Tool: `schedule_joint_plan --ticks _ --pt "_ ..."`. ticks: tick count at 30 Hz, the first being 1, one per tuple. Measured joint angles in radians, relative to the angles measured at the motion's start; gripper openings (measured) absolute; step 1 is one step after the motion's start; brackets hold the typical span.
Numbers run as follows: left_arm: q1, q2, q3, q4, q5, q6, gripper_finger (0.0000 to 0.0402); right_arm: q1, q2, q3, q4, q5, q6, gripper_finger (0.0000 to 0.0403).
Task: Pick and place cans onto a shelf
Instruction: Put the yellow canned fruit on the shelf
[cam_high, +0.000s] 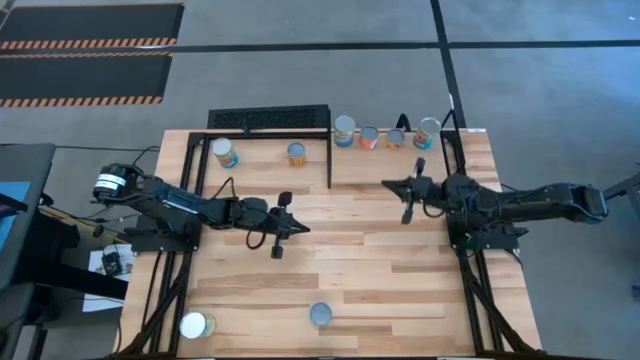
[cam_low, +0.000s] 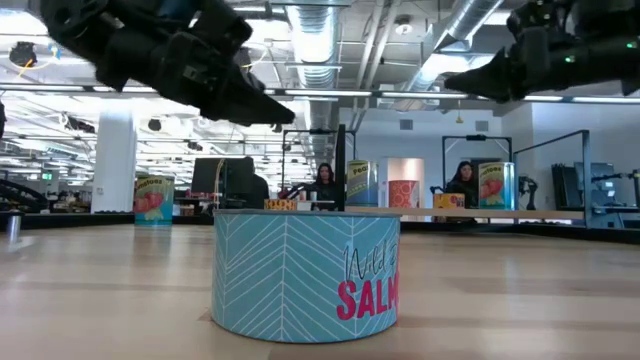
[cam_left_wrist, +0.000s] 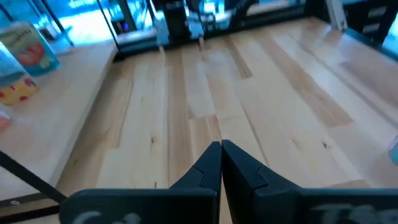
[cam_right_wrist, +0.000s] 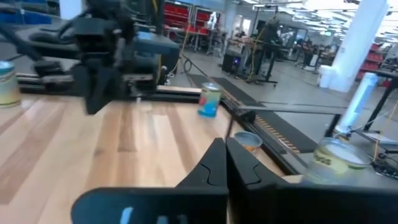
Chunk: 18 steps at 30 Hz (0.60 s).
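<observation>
Teal can (cam_low: 305, 275) nearest, label reading "SALM".

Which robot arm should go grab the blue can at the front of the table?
Probably the left. Its pincer hangs a bit nearer the blue can than the right pincer, which sits farther back toward the cans lined along the table's far edge. Both pincers look shut and hold nothing.

You look straight down on the whole table (cam_high: 340, 250) from overhead, level across it from tabletop height, and forward along each wrist.
</observation>
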Motion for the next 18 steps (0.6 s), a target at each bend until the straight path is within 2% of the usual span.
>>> schedule_joint_plan --ticks 3,6,8,10,14,18 --pt "0.021 -0.033 -0.094 0.129 -0.011 -0.040 0.0002 0.092 0.000 -0.018 0.025 0.060 -0.002 0.0004" --pt "0.060 -0.087 -0.151 0.163 -0.098 -0.072 0.0002 0.167 0.000 -0.024 0.032 0.111 -0.002 0.0006" --pt "0.101 -0.125 -0.154 0.111 -0.158 -0.076 0.0001 0.208 0.000 -0.024 0.032 0.154 -0.002 0.0009" --pt "0.167 -0.155 -0.137 0.013 -0.173 -0.060 0.0000 0.237 0.000 -0.024 0.032 0.190 -0.003 0.0009" --pt "0.329 -0.169 -0.062 -0.220 -0.115 -0.053 0.0000 0.268 0.000 -0.024 0.031 0.234 -0.002 0.0006" --pt "0.482 -0.132 0.015 -0.346 -0.050 -0.030 0.0000 0.274 0.000 -0.024 0.031 0.238 -0.002 0.0006"
